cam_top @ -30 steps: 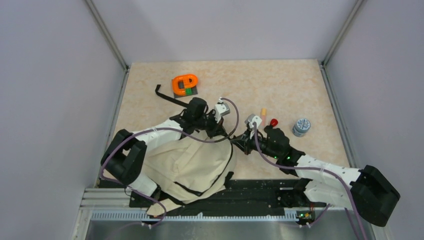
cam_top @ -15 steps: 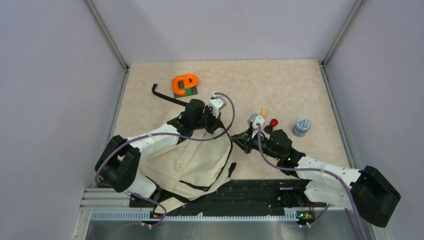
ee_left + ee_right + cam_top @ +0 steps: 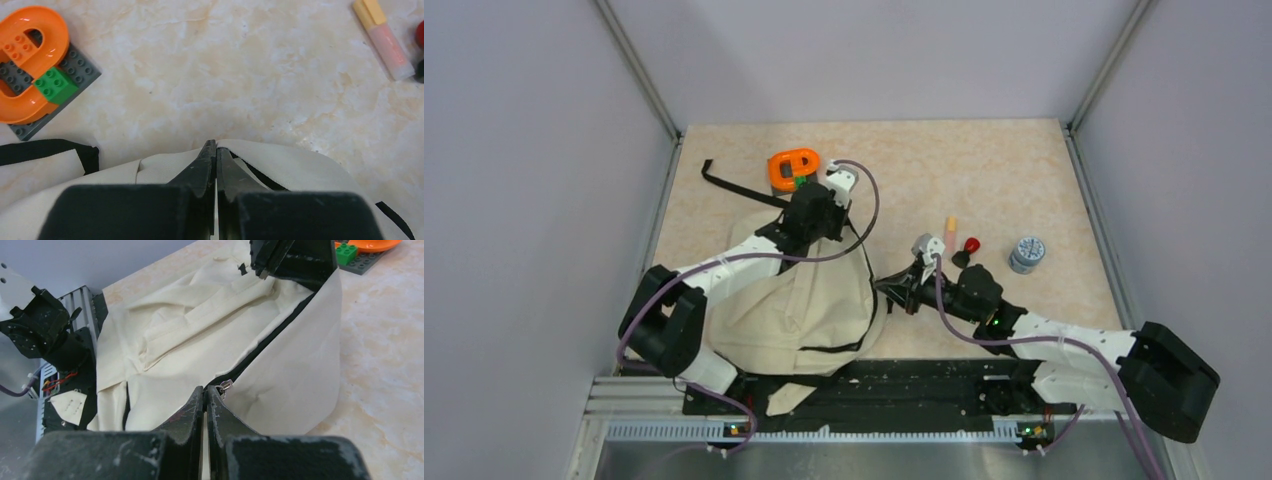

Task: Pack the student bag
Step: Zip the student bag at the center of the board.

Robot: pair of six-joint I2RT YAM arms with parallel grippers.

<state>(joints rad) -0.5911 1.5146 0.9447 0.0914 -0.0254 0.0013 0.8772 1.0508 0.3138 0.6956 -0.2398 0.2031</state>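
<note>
Left gripper (image 3: pixel 216 150), jaws closed, pinches the raised top edge of the student bag (image 3: pixel 794 310), which lies at the near left of the table (image 3: pixel 984 170). Right gripper (image 3: pixel 206 392), likewise closed, nips the bag's black zipper line beside a small metal pull (image 3: pixel 227 385). The fabric is soft, beige and creased.

Overhead; two close wrist views; shared bag (image 3: pixel 794 310)

A beige marbled surface (image 3: pixel 1004 170) is spread beneath and around both pairs of jaws. It is enclosed by plain pale grey walls (image 3: pixel 524 200), well apart from them on three sides, joined by metal corner posts (image 3: pixel 636 72). Soft, even light is cast.
</note>
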